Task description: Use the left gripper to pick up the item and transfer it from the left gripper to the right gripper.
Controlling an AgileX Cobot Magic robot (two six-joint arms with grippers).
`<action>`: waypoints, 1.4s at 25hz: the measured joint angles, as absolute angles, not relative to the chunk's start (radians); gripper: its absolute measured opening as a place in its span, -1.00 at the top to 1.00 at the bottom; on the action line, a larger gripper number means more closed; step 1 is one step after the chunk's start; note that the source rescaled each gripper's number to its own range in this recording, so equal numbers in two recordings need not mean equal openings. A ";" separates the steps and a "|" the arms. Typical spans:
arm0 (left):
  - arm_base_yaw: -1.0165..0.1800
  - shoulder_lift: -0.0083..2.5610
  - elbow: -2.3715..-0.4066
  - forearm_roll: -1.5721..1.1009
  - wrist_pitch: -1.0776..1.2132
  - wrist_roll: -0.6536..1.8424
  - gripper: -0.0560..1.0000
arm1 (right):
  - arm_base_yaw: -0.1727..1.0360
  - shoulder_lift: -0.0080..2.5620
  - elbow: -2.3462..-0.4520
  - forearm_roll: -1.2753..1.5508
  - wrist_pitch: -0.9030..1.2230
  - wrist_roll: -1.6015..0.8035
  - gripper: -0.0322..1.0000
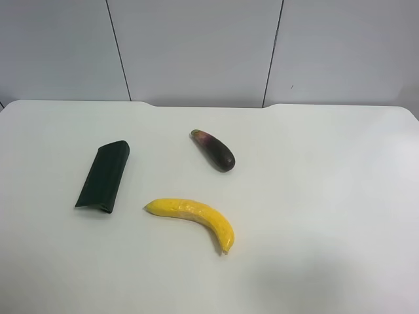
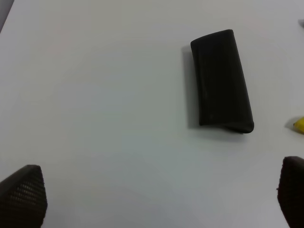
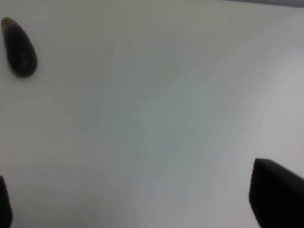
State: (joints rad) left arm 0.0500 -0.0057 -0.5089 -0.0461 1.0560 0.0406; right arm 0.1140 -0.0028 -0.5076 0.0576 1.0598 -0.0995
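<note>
The item, a dark green flat case [image 1: 103, 176], lies on the white table at the exterior high view's left, rounded end toward the back. In the left wrist view the case [image 2: 221, 80] lies apart from my left gripper [image 2: 156, 194]. That gripper is open and empty, with only its two black fingertips [image 2: 23, 194] showing, spread wide. My right gripper [image 3: 140, 202] is also open and empty over bare table, with both fingertips [image 3: 275, 194] in view. Neither gripper shows in the exterior high view.
A yellow banana [image 1: 194, 218] lies in front of the table's middle; its tip [image 2: 299, 125] shows in the left wrist view. A dark purple eggplant [image 1: 214, 150] lies behind it, also in the right wrist view [image 3: 19, 46]. A grey panelled wall [image 1: 196, 46] stands behind the table [image 1: 327, 196].
</note>
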 joint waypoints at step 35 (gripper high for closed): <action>0.012 0.804 -0.805 -0.046 1.077 0.037 -1.00 | 0.114 -0.003 -0.508 0.058 1.060 -0.100 -1.00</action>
State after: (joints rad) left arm 0.0123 0.8045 -0.8046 -0.0457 1.0768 0.0371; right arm 0.1140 -0.0028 -0.5076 0.0576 1.0598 -0.0995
